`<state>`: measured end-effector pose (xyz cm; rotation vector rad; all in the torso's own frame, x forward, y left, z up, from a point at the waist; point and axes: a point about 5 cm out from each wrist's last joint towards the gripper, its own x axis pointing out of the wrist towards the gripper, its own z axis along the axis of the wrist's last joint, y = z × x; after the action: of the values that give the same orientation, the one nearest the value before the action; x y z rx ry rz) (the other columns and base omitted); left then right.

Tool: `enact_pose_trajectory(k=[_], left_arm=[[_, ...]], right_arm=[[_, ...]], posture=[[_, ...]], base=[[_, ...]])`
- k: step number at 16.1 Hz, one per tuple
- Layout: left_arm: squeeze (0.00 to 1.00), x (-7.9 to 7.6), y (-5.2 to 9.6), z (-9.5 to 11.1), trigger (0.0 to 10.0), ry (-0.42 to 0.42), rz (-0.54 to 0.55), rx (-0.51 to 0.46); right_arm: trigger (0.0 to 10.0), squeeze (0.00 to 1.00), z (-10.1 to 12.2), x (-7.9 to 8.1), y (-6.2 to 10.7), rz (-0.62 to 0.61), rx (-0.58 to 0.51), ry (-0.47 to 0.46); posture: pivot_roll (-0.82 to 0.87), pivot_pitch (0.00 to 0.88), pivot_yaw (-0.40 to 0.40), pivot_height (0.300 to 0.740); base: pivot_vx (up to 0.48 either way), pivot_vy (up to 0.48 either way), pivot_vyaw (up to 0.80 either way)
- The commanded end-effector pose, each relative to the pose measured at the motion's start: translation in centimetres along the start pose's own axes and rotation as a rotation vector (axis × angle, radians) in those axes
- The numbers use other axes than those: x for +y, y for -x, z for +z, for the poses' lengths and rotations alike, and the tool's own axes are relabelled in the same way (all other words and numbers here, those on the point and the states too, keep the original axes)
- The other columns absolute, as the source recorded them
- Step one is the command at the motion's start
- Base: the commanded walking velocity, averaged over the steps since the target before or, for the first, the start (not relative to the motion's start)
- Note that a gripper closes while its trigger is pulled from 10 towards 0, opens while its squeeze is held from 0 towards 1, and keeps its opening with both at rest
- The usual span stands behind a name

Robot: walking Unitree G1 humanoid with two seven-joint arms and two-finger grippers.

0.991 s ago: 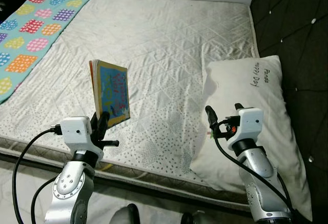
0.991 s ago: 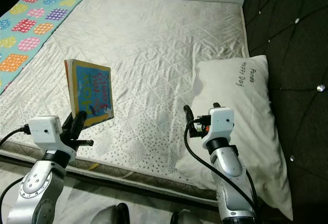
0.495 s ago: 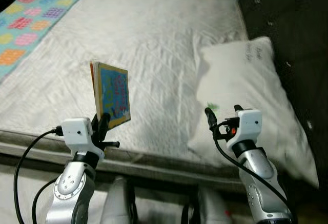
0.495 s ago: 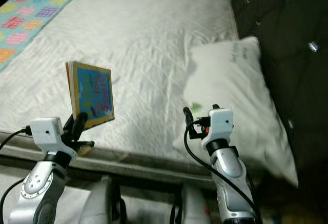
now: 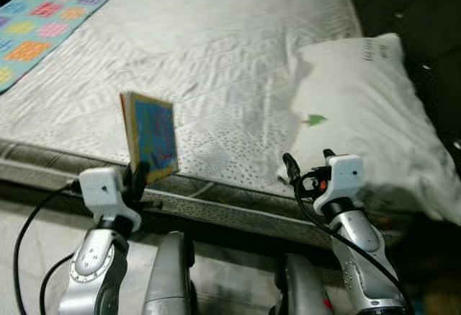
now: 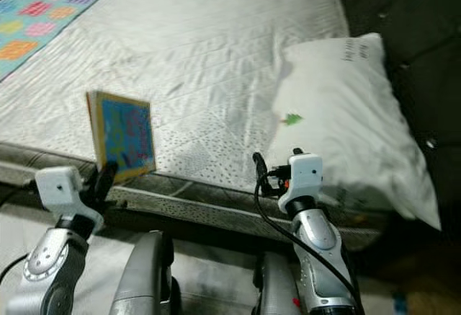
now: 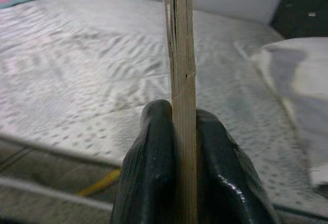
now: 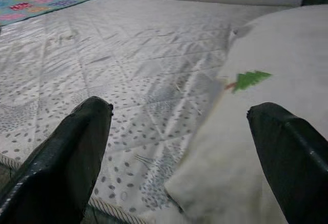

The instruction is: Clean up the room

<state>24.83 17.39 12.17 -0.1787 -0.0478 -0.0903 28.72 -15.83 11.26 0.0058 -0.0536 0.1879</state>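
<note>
A thin children's book (image 5: pixel 150 135) with a blue and yellow cover stands upright, held by its lower edge in my left gripper (image 5: pixel 137 178), which is shut on it over the near edge of the bed. In the left wrist view the book's edge (image 7: pixel 182 80) sits pinched between the two black fingers (image 7: pixel 154 167). My right gripper (image 5: pixel 308 165) hovers open and holds nothing, just before the near corner of the white pillow (image 5: pixel 367 106). The right wrist view looks past both open fingers (image 8: pixel 72 152) at the mattress and the pillow (image 8: pixel 256 121), which bears a small green mark (image 8: pixel 249 79).
The white quilted mattress (image 5: pixel 209 48) spreads ahead, with a colourful patterned blanket (image 5: pixel 43 12) at its far left. A dark tufted headboard (image 5: pixel 425 5) rises on the right. My own legs (image 5: pixel 169 279) show below, by the bed's front edge (image 5: pixel 216 203).
The whole view has shifted: the bed edge now sits higher and my legs show below it, so the camera has drawn back. Both grippers have moved lower, the book still held.
</note>
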Motion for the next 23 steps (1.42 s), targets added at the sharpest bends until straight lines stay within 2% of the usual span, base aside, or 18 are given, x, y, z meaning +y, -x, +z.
enact_pose_trajectory(k=[1,15,19,23], left_arm=[[0.0,-0.5,0.0,0.8,10.0,0.003,-0.028,-0.046],[0.0,-0.6,-0.1,0.9,10.0,-0.001,-0.045,-0.042],[0.0,-0.2,-0.2,0.7,10.0,-0.005,-0.001,-0.026],[0.0,0.6,-0.2,0.1,10.0,0.067,0.047,0.022]], right_arm=[[10.0,0.0,0.2,-0.3,0.0,-0.009,-0.009,0.004],[10.0,0.0,0.1,-0.4,-0.2,-0.017,0.0,-0.017],[10.0,0.0,0.1,-0.3,-0.2,-0.018,0.002,-0.02],[10.0,0.0,0.0,-0.5,-0.3,-0.019,0.008,-0.019]], posture=[[-0.03,0.181,0.01,0.595],[-0.03,0.198,0.011,0.595],[-0.03,0.199,0.011,0.595],[-0.03,0.196,0.0,0.595]], base=[[0.281,0.0,0.0],[0.308,0.0,-0.06],[0.0,0.0,0.0],[0.0,0.0,0.0]])
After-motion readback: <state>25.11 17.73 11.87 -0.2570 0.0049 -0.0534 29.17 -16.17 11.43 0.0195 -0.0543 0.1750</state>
